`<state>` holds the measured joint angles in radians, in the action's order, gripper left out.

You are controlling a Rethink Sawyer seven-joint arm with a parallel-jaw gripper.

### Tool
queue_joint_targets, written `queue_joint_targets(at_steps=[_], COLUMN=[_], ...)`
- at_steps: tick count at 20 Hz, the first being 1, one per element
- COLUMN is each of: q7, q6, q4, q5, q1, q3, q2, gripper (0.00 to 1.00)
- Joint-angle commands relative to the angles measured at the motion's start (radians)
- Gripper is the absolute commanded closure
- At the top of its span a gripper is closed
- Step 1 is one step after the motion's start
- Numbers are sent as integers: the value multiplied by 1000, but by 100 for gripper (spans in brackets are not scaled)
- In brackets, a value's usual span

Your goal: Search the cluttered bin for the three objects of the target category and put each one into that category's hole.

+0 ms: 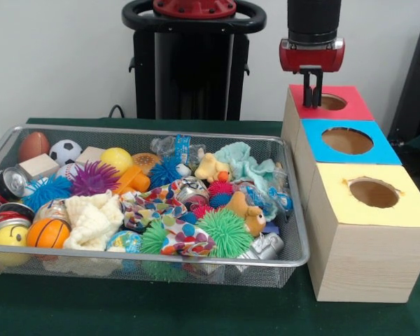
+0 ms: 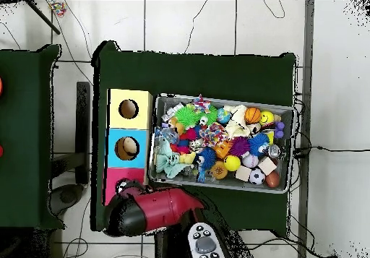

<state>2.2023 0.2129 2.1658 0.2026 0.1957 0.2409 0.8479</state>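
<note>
Two closed, empty gripper (image 1: 312,96) fingers above the hole (image 1: 330,103).

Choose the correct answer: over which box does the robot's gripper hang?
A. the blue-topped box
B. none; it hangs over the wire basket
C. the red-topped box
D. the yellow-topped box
C: in the front view the gripper hangs right at the round hole of the red-topped box, clear of the wire basket.

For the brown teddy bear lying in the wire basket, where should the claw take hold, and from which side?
Grip the brown teddy bear across its body from straight above: it lies exposed on top, but a green spiky ball crowds its side, hindering sideways approach.
</note>
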Motion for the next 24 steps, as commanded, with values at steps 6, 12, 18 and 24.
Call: queue_joint_targets(at_steps=[6, 12, 18, 24], q7=[30, 87, 80, 47], q6=[263, 292, 217, 141], q4=[66, 41, 61, 111], q5=[-58, -66, -109, -144], q1=[-102, -164, -143, -72], q3=[37, 8, 47, 98], q2=[301, 307, 267, 245], gripper=[100, 100, 100, 100])
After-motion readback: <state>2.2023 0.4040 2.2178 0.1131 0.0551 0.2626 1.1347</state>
